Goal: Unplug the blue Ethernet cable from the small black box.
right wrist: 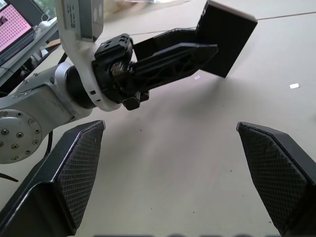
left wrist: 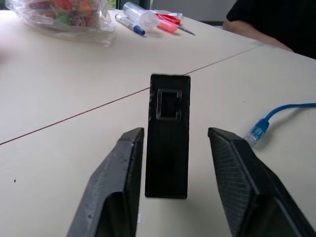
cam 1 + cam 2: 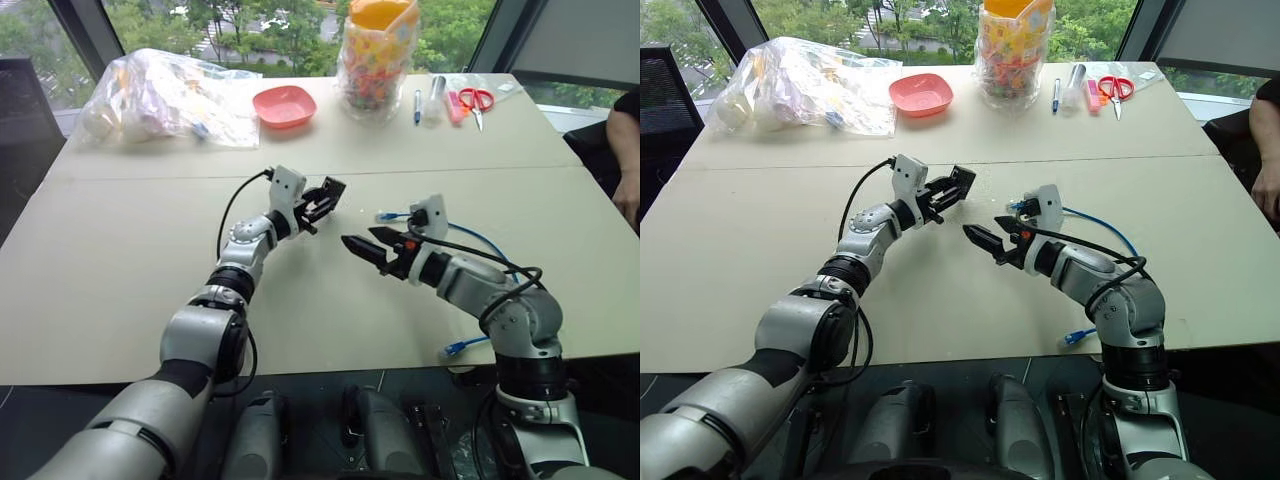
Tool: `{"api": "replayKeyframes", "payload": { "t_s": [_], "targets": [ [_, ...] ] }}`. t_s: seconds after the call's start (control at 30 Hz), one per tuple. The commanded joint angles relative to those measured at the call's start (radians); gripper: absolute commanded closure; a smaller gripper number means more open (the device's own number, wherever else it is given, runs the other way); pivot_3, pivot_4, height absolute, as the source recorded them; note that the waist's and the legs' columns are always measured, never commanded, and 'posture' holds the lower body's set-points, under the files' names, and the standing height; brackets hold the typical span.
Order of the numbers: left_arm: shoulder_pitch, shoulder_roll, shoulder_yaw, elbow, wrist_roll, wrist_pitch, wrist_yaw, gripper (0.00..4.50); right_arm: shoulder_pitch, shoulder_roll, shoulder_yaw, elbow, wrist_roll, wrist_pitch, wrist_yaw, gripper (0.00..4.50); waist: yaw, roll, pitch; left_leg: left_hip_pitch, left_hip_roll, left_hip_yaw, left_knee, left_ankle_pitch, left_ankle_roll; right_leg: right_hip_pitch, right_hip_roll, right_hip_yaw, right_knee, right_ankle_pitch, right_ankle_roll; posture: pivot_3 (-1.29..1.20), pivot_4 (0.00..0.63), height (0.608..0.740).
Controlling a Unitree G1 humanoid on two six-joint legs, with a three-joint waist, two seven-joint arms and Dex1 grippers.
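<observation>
Unplugged cable (image 3: pixel 480 240) near table edge (image 3: pixel 300 378)

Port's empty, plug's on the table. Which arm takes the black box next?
Left. The small black box stands between the left gripper fingers, which are spread wider than it. The right gripper is open, empty, and off to the side.
</observation>
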Motion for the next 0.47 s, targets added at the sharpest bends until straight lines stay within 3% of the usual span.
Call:
{"api": "replayKeyframes", "payload": {
  "t_s": [0.03,0.17,0.47],
  "targets": [
    [0.013,0.053,0.009,-0.098,-0.03,0.038,-0.123,1.33,0.004,-0.025,-0.038,-0.021,0.002,-0.033,0.024,0.0,-0.001,0.0,0.0,0.0,0.0,0.0,0.0,0.0,0.0,0.0,0.0,0.0,0.0,0.0,0.0,0.0,0.15,0.74],
    [0.08,0.11,0.012,-0.252,-0.064,0.129,-0.195,1.33,0.004,-0.044,-0.046,0.005,-0.007,-0.053,0.042,0.0,-0.002,0.0,0.0,0.001,0.001,0.0,0.0,0.0,0.0,0.0,0.001,0.0,0.0,0.0,0.0,0.0,0.15,0.74],
    [0.36,0.299,0.044,-0.83,-0.213,0.57,-0.218,1.33,0.057,-0.166,-0.005,-0.048,-0.042,-0.103,0.186,0.0,-0.002,0.0,0.0,0.001,0.001,0.0,0.0,0.0,0.0,0.0,0.001,0.001,0.0,0.0,0.0,0.0,0.15,0.74]
  ]
}}
